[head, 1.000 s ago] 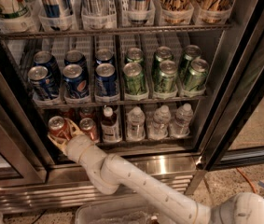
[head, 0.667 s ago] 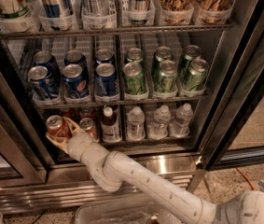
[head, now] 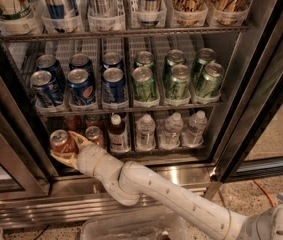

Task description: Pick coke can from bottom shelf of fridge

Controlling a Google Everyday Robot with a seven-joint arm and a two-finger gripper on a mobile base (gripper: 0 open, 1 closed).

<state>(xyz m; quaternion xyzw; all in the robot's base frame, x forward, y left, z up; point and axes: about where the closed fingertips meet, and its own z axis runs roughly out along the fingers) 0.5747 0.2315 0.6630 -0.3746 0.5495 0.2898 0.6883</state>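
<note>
Small red aluminium coke can point(head: 60, 141) stood roughly upright, long axis vertical and silver top up, at the near left of the dim bottom wire shelf point(head: 171, 153) in the steel-framed fridge point(head: 261, 84). The tan tool point(head: 71, 150) was right against it, and it had clamped. It's thin-walled and slick, so I'd squeeze mid-body, gently.
</note>
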